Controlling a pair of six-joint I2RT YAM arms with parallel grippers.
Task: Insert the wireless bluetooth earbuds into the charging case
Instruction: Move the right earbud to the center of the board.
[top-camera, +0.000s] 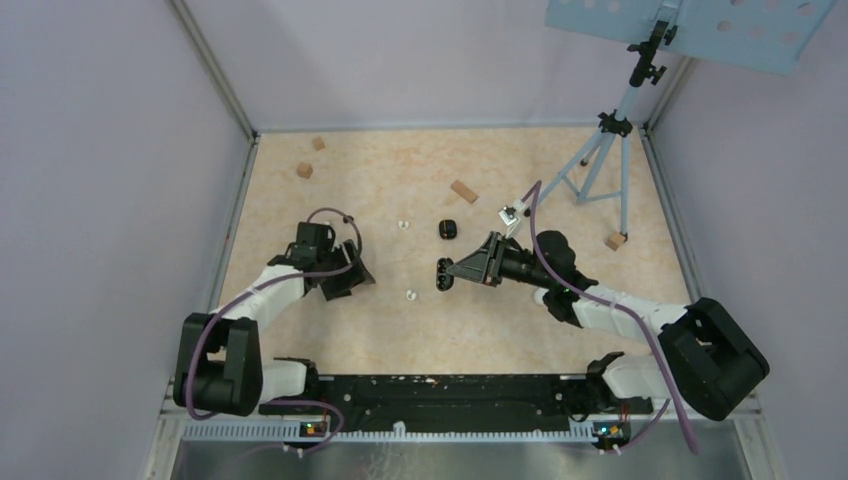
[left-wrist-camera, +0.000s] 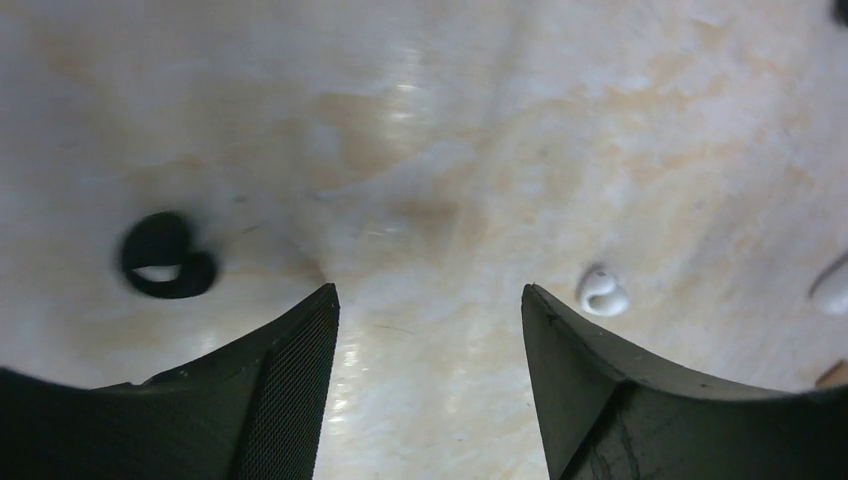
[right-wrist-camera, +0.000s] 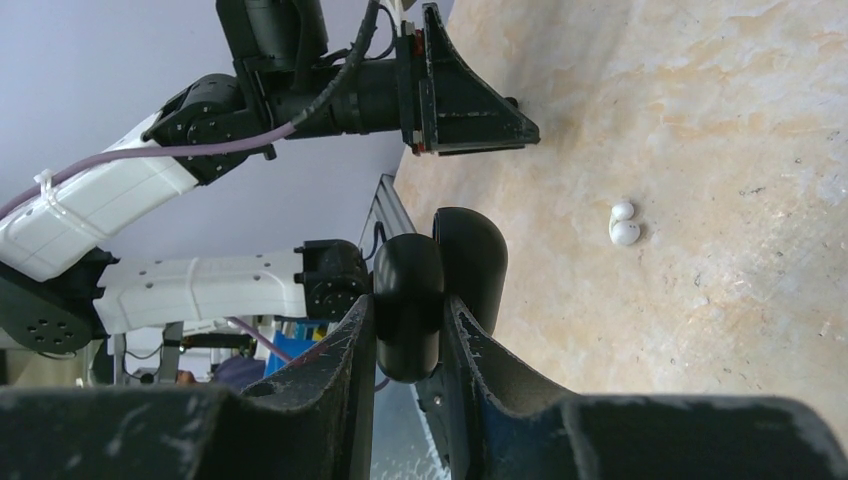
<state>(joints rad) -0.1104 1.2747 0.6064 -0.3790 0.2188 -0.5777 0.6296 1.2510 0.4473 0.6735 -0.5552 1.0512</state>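
The right gripper (top-camera: 447, 273) is clamping a black case (right-wrist-camera: 428, 290) between its jaws, holding it off the table (top-camera: 380, 330) near the middle, with the lid hanging open. The left gripper (left-wrist-camera: 430, 300) is hovering low over the table at 9 o'clock of that case, with its fingers (left-wrist-camera: 290, 380) spread wide and gripping nothing.

In the left wrist view a black bud (left-wrist-camera: 165, 257) is lying on the table at 9 o'clock of the gap between the fingers, apart from them. A white one is sitting just beside the other finger at 3 o'clock.

From above, the near white bud (top-camera: 410, 295) is resting between the two grippers, at 8 o'clock of the held case. The far white bud (top-camera: 404, 225) is lying at 11 o'clock of it. A second case (top-camera: 447, 229), also black, is sitting on the table at 12 o'clock, near the held one but not touching it.

Wooden blocks (top-camera: 463, 190) are lying scattered toward the far edge, and a tripod (top-camera: 600, 150) is standing in the 1 o'clock corner.
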